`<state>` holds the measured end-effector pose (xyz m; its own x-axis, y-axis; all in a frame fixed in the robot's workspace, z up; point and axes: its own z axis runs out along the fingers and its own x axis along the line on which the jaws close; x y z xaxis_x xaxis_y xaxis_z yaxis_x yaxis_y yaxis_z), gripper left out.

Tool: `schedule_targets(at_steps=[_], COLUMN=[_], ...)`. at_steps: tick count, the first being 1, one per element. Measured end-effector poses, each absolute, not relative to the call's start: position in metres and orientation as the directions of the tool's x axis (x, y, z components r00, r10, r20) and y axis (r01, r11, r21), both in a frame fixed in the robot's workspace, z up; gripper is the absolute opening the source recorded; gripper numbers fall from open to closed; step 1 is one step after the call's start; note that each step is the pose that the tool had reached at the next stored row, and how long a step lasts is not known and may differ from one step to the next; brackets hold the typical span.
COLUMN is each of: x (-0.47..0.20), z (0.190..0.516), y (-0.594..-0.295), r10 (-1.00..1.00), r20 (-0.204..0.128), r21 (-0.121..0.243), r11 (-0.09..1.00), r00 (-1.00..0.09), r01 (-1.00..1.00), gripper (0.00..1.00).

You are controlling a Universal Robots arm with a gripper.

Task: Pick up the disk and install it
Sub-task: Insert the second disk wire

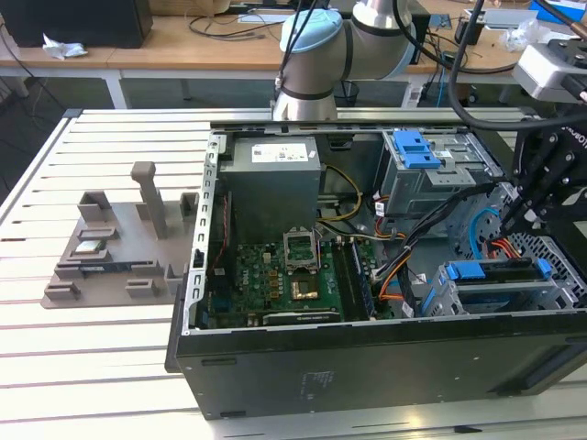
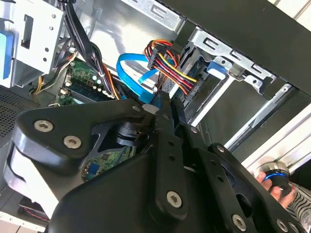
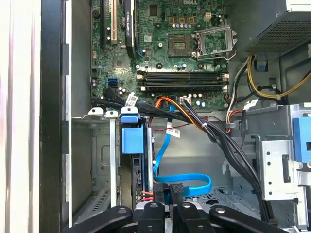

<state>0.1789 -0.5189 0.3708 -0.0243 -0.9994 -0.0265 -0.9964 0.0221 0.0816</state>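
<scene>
Installation looks close to done, as far as I can judge. The disk (image 1: 500, 280) sits in the drive cage (image 1: 459, 295) of the open computer case (image 1: 367, 353), its blue rails (image 1: 541, 269) level with the cage top, so it is out of the pincer's grasp. It lies just beside and below the pincer (image 1: 510, 220), on the side toward the case's near wall.

In the first wrist view, the 2 fingers of the pincer (image 3: 170, 190) are pressed together or very nearly so, with nothing between them. The second wrist view (image 2: 170, 110) shows them the same way. Just past the tips a blue ribbon cable (image 3: 187, 179) loops across, and a bundle of red, yellow and black wires (image 2: 167, 65) hangs a little farther off. A blue tab (image 3: 132, 140) on the disk's rail stands beside the tips.

Whether the disk is pushed fully home cannot be told. Anything left of the step calls for a straight press along the rails, and for tips that stay off the ribbon and the wires.

The arm (image 1: 316, 41) comes in from the far side of the case. It bends over the case's rim, with the wrist tipped downward so the pincer dips into the corner that holds the cage.
</scene>
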Motion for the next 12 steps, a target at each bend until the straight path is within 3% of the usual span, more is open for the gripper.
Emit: schedule_targets(at_steps=[12], x=[0.1771], z=[0.3658], y=[-0.5254], r10=[-0.999], r20=[-0.027], r21=[0.082], r11=[0.022], r00=[-0.024], r01=[-0.996], gripper=[0.16])
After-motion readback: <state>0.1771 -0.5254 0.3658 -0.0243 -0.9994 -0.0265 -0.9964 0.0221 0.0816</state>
